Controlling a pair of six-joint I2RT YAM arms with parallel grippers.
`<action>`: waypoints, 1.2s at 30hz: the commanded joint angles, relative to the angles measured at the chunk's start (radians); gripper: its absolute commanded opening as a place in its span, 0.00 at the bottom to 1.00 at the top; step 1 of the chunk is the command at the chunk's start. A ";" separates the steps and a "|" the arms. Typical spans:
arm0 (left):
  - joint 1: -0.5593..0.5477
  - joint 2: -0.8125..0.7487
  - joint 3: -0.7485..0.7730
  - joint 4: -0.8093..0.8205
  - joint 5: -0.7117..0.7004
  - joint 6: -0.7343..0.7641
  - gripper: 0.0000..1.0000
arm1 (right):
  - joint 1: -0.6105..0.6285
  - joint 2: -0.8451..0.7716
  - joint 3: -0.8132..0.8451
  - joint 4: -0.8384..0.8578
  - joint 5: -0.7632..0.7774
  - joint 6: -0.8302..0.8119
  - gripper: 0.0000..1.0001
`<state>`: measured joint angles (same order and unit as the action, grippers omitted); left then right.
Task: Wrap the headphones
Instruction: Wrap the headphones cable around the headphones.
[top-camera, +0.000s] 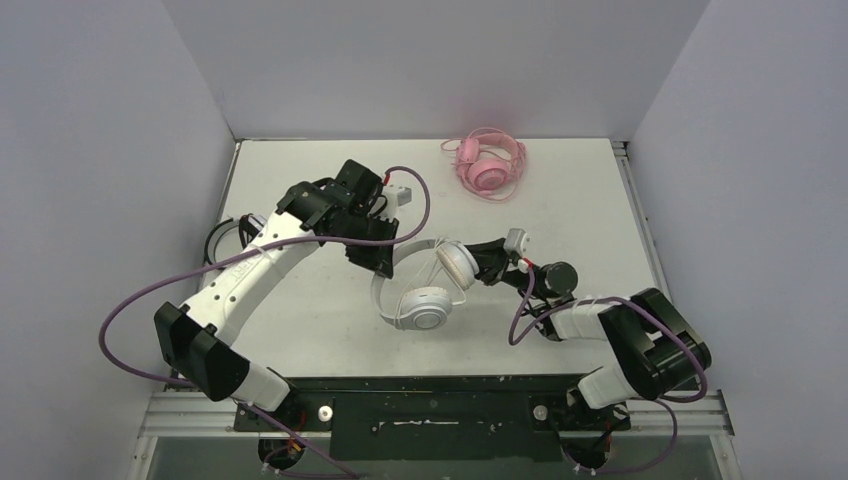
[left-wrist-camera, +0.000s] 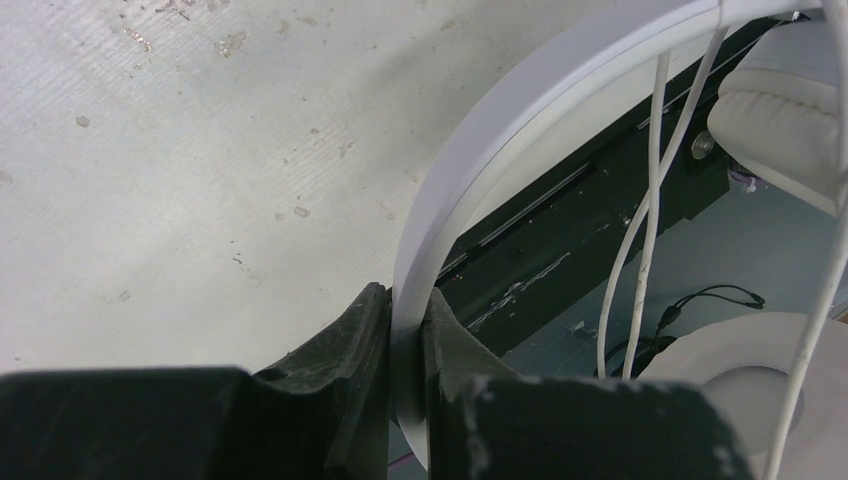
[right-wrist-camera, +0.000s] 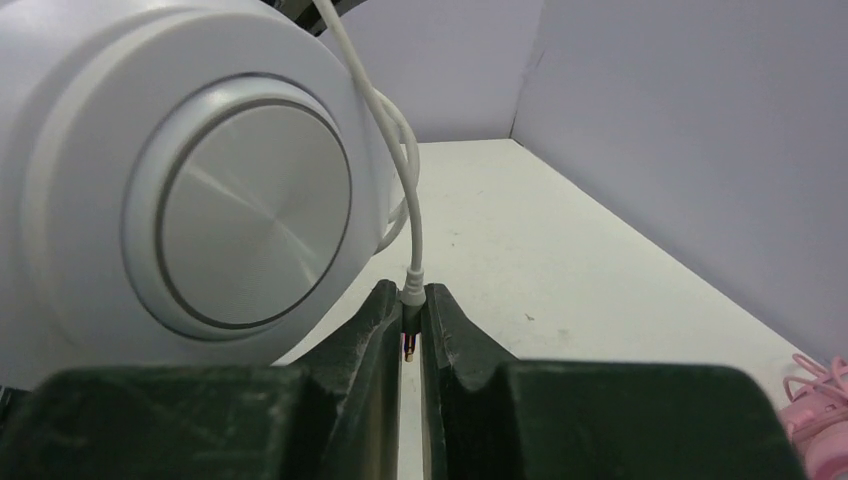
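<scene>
Headband (left-wrist-camera: 480, 150) of the white headset (top-camera: 425, 290) arches toward your left arm, with both round cups (top-camera: 457, 263) toward your right; the set is well nearer the arm bases than the pink headset (top-camera: 487, 163). Your left gripper (left-wrist-camera: 405, 300) pinches that smooth, flat band. Your right gripper (right-wrist-camera: 411, 300) is clamped on the plug (right-wrist-camera: 408, 340) of the thin white cable (right-wrist-camera: 405, 150), just beside one glossy cup.

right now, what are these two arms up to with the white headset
Both arms hold the white headphones. The left claw is shut on the headband; the right claw is shut on the plug of its white cable, beside an earcup. The pink headphones lie untouched near the far edge of the table.
</scene>
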<state>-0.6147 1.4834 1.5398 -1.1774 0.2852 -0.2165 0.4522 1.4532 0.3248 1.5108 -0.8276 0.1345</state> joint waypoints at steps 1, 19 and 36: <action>-0.005 -0.058 0.038 0.058 0.052 -0.021 0.00 | 0.000 0.028 0.039 0.182 0.060 0.088 0.00; 0.023 -0.137 -0.091 0.264 -0.034 -0.149 0.00 | 0.029 0.176 0.260 -0.318 0.188 0.390 0.00; 0.228 -0.273 -0.578 0.654 -0.188 -0.442 0.00 | 0.260 0.587 0.368 -0.075 0.448 0.864 0.00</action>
<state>-0.4110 1.2629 1.0248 -0.7380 0.1486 -0.5438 0.6682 1.9961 0.6518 1.3987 -0.4774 0.9047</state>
